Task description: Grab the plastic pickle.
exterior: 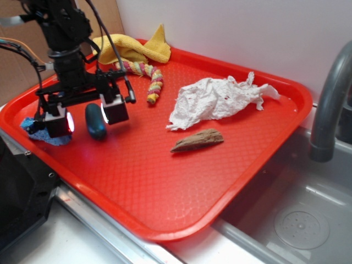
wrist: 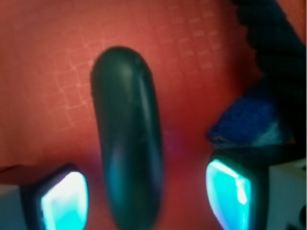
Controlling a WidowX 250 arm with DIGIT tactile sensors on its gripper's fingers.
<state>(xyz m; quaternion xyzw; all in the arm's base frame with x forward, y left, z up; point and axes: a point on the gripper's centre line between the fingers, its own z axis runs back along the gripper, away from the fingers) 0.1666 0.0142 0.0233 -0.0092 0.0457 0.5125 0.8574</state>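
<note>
With pincer (exterior: 86,117) spread wide astride the plastic pickle (exterior: 95,121), gripping nothing, perhaps above it: glossy rounded skin could squirt sideways under off-centre closing.

Exterior view is bright, even and sharp; wrist view is blurry and dim, with glowing cyan gripper (wrist: 144,196) pads.

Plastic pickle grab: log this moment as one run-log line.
stage: pre-grasp | gripper: open, straddling plastic pickle | pickle: lying on red tray, untouched | blue cloth: beside one finger
</note>
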